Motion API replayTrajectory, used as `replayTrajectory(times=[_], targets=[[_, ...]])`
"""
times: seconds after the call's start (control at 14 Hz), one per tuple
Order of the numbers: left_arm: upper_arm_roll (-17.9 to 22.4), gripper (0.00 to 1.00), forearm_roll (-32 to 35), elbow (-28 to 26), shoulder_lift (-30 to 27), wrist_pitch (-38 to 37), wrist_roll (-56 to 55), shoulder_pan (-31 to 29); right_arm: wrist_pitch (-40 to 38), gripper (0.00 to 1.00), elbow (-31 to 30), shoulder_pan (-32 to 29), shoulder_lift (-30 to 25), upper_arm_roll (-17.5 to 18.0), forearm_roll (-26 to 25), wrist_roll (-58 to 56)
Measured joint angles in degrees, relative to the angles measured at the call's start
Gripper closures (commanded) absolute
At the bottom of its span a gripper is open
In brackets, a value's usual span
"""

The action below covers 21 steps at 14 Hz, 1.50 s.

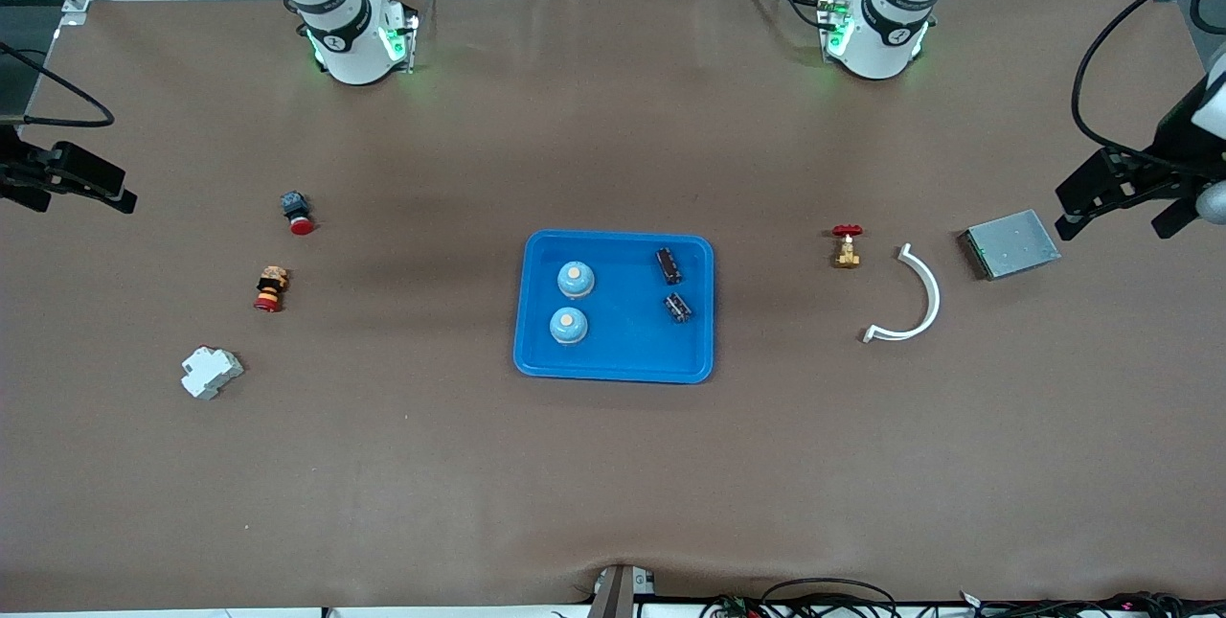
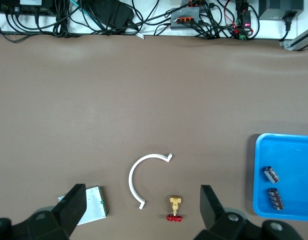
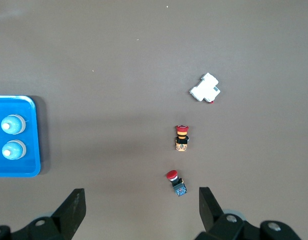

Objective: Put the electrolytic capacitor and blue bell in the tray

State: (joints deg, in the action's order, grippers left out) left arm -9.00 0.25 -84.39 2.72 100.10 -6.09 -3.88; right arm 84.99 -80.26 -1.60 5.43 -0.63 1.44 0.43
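Right gripper [image 3: 138, 212] hangs over the worktop's [image 1: 613, 484] right-arm end, jaws spread apart, holding nothing. Under and just ahead of it: a black-bodied red push button [image 3: 176, 183], an orange-and-red push button [image 3: 182, 137], and a white breaker block [image 3: 205, 88] nearest the front camera. One of each.

Blue tray [image 1: 613, 361] sits mid-worktop, between the two grippers, well apart from both. Inside it: two blue bells [image 1: 576, 280] [image 1: 569, 325] on the side toward the right gripper, one nearer the front camera than the other. Two electrolytic capacitors [image 1: 668, 265] [image 1: 678, 307] lie on the side toward the left gripper, apart from each other and from the bells. All four rest on the tray floor.

Left gripper [image 2: 143, 210] hangs over the left-arm end, jaws spread apart, empty. Below it: one brass valve with red handle [image 2: 175, 208], one white curved clip [image 2: 143, 176], one grey flat box [image 2: 93, 205]. The valve is the item closest to the tray, the box the item most distant from it.
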Motion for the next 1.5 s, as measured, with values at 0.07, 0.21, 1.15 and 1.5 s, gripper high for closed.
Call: replayTrajectory(times=[0.07, 0.21, 1.15, 1.5], targets=[[0.18, 0.00, -1.13, -0.01, 0.01, 0.00, 0.00, -0.44, 0.00, 0.00, 0.00, 0.00, 0.00, 0.00, 0.00, 0.00], [0.40, 0.00, -2.66, 0.03, 0.01, 0.00, 0.03, -2.77, 0.00, 0.00, 0.00, 0.00, 0.00, 0.00, 0.00, 0.00], [8.01, 0.00, -3.17, 0.12, 0.07, 0.01, -0.62, 6.55, 0.00, 0.00, 0.00, 0.00, -0.01, -0.01, 0.00, 0.00], [8.45, 0.00, -3.17, -0.05, 0.18, -0.07, -0.59, 6.75, 0.00, 0.00, 0.00, -0.01, -0.02, -0.01, 0.00, 0.00]])
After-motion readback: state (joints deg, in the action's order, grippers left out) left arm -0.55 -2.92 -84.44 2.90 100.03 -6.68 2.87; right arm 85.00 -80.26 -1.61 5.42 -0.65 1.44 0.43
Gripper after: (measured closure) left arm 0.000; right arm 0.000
